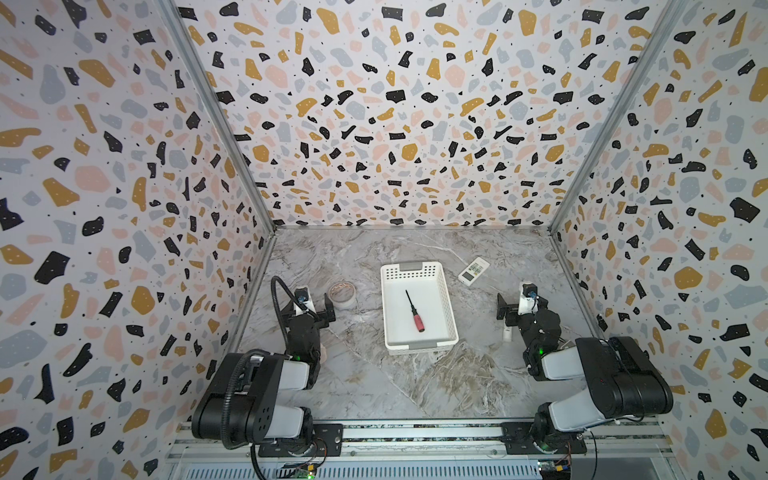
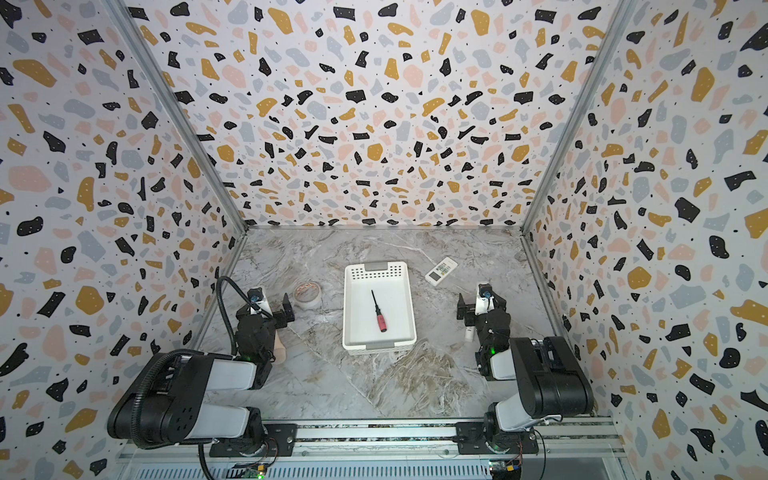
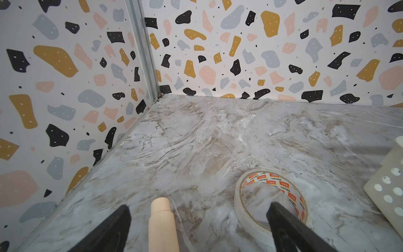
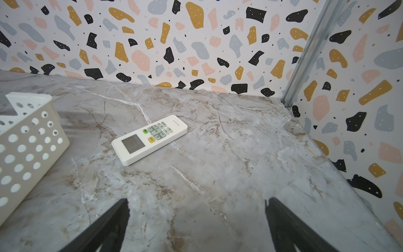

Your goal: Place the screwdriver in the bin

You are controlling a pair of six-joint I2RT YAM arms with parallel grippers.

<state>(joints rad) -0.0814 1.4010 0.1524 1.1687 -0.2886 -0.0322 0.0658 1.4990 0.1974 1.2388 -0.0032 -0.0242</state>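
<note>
1. In both top views we find the screwdriver [image 1: 414, 311] lying flat on the floor of the bin [image 1: 411, 272]. Its red handle points toward the near side, and its dark shaft runs toward the far left.
2. The bin stands at the middle of the surface [image 1: 374, 386]. Its long axis runs near to far, with a grey cut-out at each short end.
3. The left end effector [image 3: 198, 207] sits left of the bin and apart from it. Its fingers are spread wide and nothing is gripped between them.
4. A tape roll [image 3: 265, 177] lies flat just beyond the left end effector, between it and the bin. A wooden handle [image 3: 162, 220] lies on the surface beneath the left arm.
5. The right end effector [image 4: 196, 203] sits right of the bin, well apart from it. Its fingers are likewise spread wide over bare surface, and it grips nothing.
6. A remote control [image 4: 150, 139] lies face up to the far right of the bin. A white tube [image 1: 508, 332] lies beside the right arm.
</note>
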